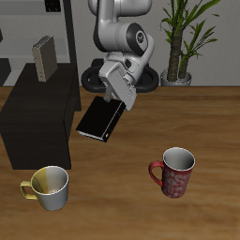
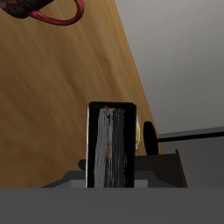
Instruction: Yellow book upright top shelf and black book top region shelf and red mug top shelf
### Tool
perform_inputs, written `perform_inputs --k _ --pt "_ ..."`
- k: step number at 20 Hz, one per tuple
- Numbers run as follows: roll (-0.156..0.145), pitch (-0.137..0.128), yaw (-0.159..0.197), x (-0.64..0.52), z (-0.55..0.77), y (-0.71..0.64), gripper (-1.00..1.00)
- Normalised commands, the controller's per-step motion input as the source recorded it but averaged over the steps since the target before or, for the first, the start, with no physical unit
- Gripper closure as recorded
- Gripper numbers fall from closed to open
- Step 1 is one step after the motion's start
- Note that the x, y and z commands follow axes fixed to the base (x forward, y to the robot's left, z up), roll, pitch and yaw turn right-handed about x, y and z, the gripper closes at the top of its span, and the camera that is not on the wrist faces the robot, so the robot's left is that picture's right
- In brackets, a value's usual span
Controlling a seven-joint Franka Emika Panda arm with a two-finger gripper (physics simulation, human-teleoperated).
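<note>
The claw (image 1: 112, 97) is closed on the black book (image 1: 100, 122), pinching it at its upper end so that the book hangs tilted in the air above the counter (image 1: 122, 197), just beside the shelf (image 1: 37, 120) and about level with its top edge. In the wrist view the black book (image 2: 111, 144) fills the space between the jaws, its pale page edge facing the camera. The yellow book (image 1: 43, 57) stands upright on the flat top of the shelf, toward its back. The red mug (image 1: 174, 172) sits upright on the counter near the front edge, well apart from the shelf, its handle turned toward the yellow-and-white mug (image 1: 51, 187). That second mug stands near the front edge too, below the shelf's front face. A potted plant (image 1: 181, 42) stands behind the counter.
</note>
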Motion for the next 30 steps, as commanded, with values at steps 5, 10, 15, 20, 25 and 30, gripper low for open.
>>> perform_inputs --k 5,10,15,20,25,30 --pt "-0.001 0.031 0.009 0.03 -0.09 -0.09 1.0" --pt "0.02 0.095 -0.032 0.04 -0.14 -0.16 1.0" --pt "-0.012 0.035 -0.024 -0.04 -0.04 -0.02 1.0" --pt "0.043 0.053 -0.012 -0.01 0.02 0.1 1.0" --pt "-0.027 0.088 -0.022 -0.01 -0.04 -0.08 1.0" --pt "-0.026 0.112 -0.027 0.03 -0.08 -0.1 1.0"
